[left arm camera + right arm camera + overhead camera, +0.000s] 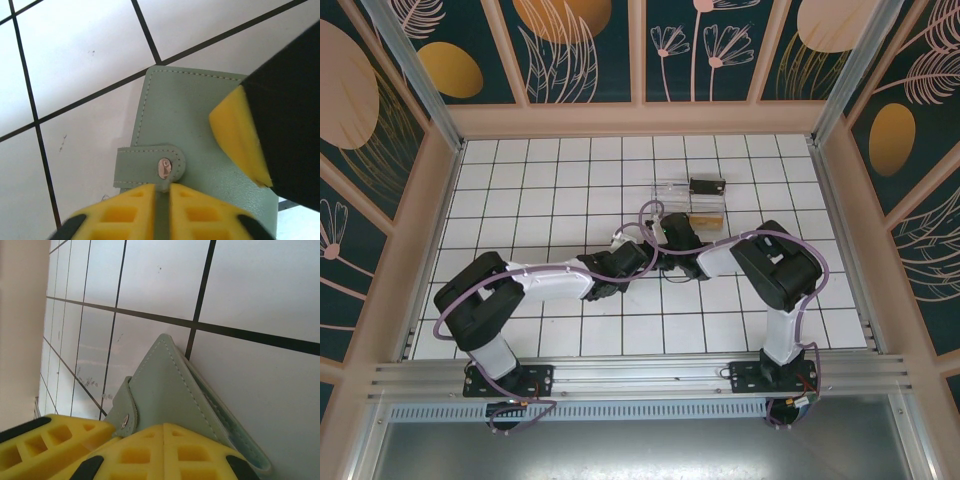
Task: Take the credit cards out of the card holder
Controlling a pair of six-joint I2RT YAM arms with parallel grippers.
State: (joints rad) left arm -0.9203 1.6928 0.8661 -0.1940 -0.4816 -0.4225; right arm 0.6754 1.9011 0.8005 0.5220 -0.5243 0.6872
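Pinching at the 6 o'clock edge of its own wrist view, the left gripper (pixel 162 190) has its yellow fingers (pixel 125 210) almost together. Only a thin slit is left between them, and a grey-green strip sits in this slit. I judge that it holds the snap tab (pixel 145 165) of the card holder (pixel 190 115), just under the metal snap (pixel 164 168).

From these fingertips the card holder lies toward 12 o'clock on the white tiled table (pixel 75 60). Its long side runs about from 12 to 6, and the tab runs from the snap toward 9 o'clock.

At 3 o'clock stands the right gripper (pixel 163 432), and its yellow pad (pixel 235 135) touches the cover. In the right wrist view its fingers are pressed together; whether they pinch the cover or only press on it, I cannot tell.

The holder is not yet opened and no card is visible. The coming move, as I judge, is to peel the tab off toward 9 o'clock. The left arm is nearer to the snap.
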